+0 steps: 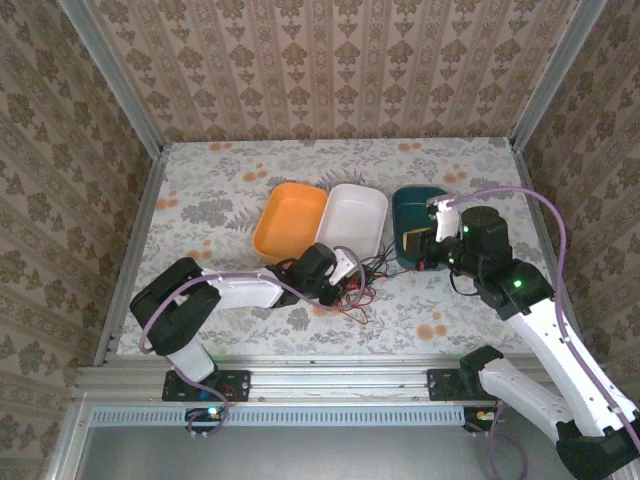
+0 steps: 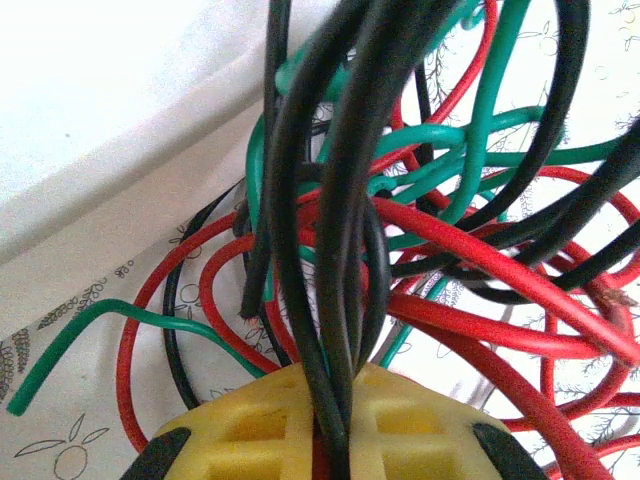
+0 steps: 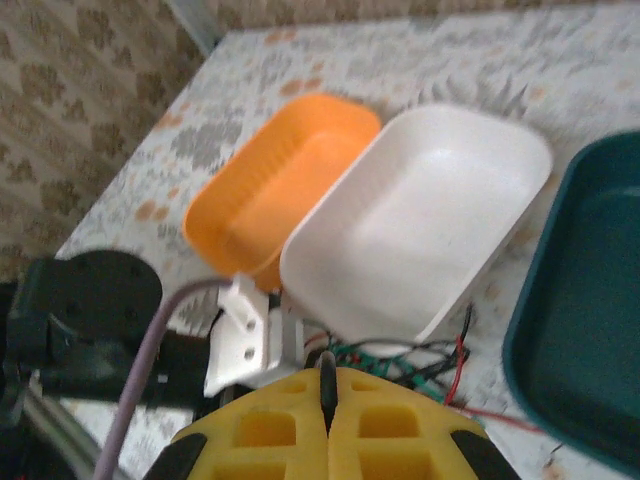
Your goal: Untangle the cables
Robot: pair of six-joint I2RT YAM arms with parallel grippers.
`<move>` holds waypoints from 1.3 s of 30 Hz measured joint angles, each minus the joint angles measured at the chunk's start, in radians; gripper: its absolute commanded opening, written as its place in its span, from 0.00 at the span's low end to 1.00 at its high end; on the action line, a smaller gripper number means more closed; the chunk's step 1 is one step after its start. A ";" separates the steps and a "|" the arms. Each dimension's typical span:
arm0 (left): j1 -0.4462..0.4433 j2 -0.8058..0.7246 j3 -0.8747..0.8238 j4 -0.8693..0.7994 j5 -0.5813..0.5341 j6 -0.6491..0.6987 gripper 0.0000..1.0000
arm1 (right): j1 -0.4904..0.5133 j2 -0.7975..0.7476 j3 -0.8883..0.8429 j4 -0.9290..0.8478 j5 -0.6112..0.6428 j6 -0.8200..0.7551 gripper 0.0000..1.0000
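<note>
Thin red, green and black cables [image 1: 360, 287] in one loose tangle beside the white tray [image 1: 358, 213], black strands pinched by left gripper [image 1: 348, 270].

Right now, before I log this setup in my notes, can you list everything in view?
orange tray: one, orange, left of the three trays, mid-table.
white tray: one, white, middle, against the orange one.
green tray: one, dark green, right.
cables: one tangle, red, green and black, on the table in front of the white tray.
table: one, pale floral pattern.
walls: three, brown patterned.
left gripper: one, yellow fingers, shut on black cables at the tangle.
right gripper: one, yellow fingers, shut, over the green tray's near end.
</note>
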 measured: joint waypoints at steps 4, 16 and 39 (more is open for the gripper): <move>0.000 0.000 -0.004 0.009 -0.005 -0.002 0.00 | -0.007 -0.014 0.058 0.010 0.061 -0.001 0.00; -0.006 0.000 -0.006 0.045 -0.031 -0.017 0.00 | -0.014 -0.045 0.196 0.074 0.272 -0.048 0.00; -0.031 0.006 -0.001 0.190 -0.077 -0.027 0.11 | -0.027 0.045 0.411 0.039 0.366 -0.203 0.00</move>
